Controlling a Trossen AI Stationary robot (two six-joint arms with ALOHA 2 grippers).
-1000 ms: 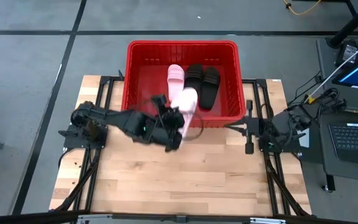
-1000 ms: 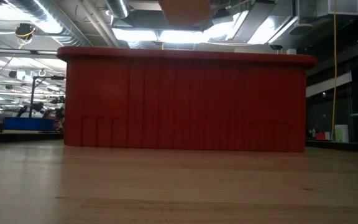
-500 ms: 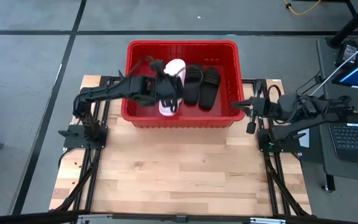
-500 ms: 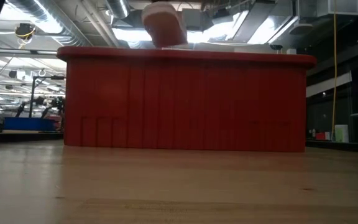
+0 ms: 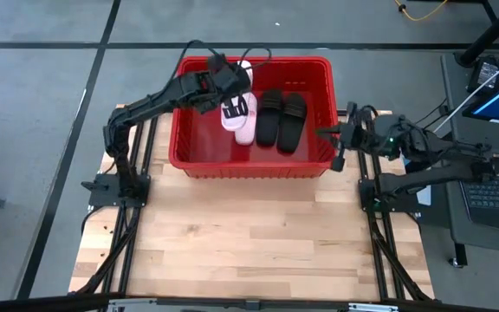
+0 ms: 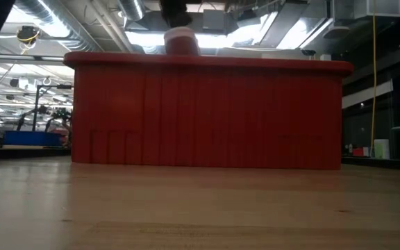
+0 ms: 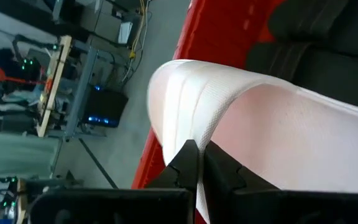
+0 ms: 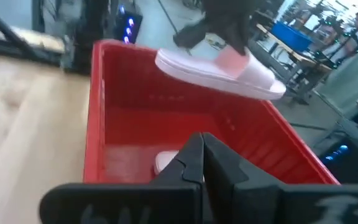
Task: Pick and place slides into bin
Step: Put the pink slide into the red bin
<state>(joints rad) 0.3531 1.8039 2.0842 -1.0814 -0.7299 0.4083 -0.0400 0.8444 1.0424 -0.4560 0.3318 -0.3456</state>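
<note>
left pincer (image 5: 232, 89) over bin (image 5: 199, 154), clamped on pink slide (image 5: 235, 108)

held slide hangs above the second pink slide (image 5: 248, 132) lying inside; two black slides (image 5: 281, 119) rest beside it. right pincer (image 5: 334, 147) closed, empty, by the bin's right wall above the surface (image 5: 241, 243).

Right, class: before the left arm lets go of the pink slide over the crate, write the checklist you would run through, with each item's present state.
1. left gripper shut on the held pink slide: ok.
2. Held slide is over the red bin, inside its walls: ok.
3. Held slide clear of the other pink slide below: ok.
4. Two black slides already lie in the bin: ok.
5. right gripper, shut, waits over the bin, just inside its right wall: ok.
</note>
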